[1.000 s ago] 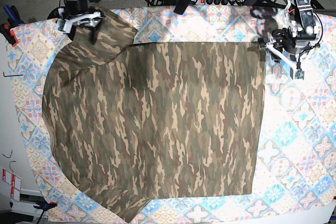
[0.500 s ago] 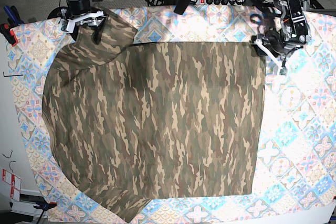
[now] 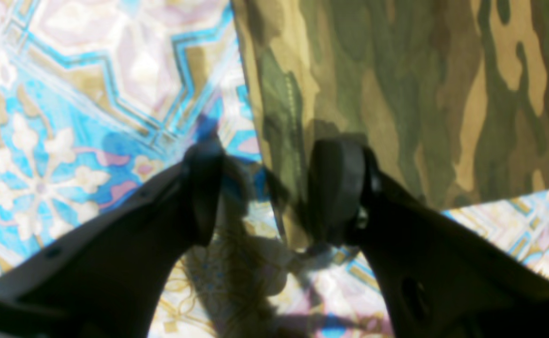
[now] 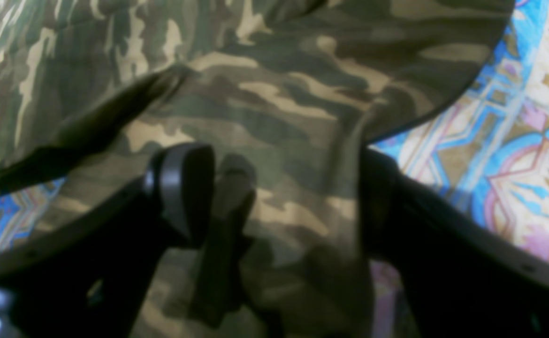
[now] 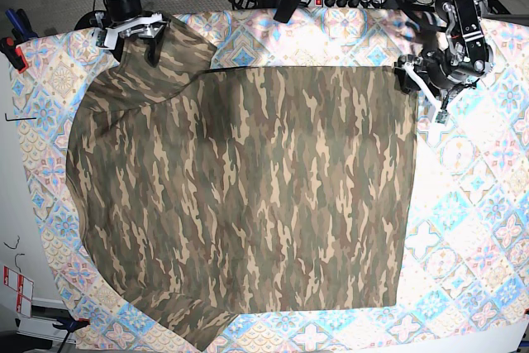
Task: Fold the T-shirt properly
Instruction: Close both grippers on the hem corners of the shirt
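Although the camouflage T-shirt (image 5: 240, 196) lies spread nearly flat over the tile-patterned cloth (image 5: 471, 229), no finished fold shows, so most of the folding is left (my judgement). The left gripper (image 3: 274, 188) straddles a far corner edge, jaws apart; the right gripper (image 4: 284, 188) hangs open over the sleeve, gripping nothing
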`<state>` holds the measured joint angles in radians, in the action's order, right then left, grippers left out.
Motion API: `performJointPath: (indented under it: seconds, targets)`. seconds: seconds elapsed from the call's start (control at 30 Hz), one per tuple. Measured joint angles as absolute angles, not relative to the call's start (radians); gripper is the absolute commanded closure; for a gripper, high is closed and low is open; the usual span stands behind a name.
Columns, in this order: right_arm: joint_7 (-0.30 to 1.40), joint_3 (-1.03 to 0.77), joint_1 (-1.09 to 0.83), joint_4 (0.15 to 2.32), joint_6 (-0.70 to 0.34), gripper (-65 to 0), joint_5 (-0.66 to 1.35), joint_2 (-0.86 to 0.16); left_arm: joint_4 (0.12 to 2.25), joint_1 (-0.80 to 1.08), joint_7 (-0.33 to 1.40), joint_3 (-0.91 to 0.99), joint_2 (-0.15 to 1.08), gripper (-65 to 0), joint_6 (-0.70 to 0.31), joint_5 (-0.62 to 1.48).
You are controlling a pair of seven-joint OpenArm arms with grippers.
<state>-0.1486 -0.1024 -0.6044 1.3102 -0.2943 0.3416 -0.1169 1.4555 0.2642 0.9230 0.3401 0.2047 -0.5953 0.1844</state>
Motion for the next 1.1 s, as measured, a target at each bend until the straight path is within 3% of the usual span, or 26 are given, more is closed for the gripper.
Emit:
performJointPath:
  seconds: [0.3,0.6,0.87,1.1]
  targets:
    - [-0.179,-0.007,-0.61,1.31,-0.252,-43.9,0.345,-0.165,1.466,0.281,0.925,0.325,0.194,-31.1,-0.625,0.171]
    - [-0.159,0.009,-0.604,1.31,-0.265,-23.1,0.347,-0.171,1.483,0.3,0.92,0.241,0.208,-6.4,-0.601,0.138]
    - [-0.142,0.012,-0.605,1.309,-0.277,-6.2,0.349,-0.186,1.489,0.296,0.937,0.191,0.214,-3.9,-0.594,0.111]
    - [-0.131,0.012,-0.605,1.309,-0.291,-3.8,0.348,-0.203,1.493,0.294,0.946,0.191,0.214,-2.8,-0.594,0.111]
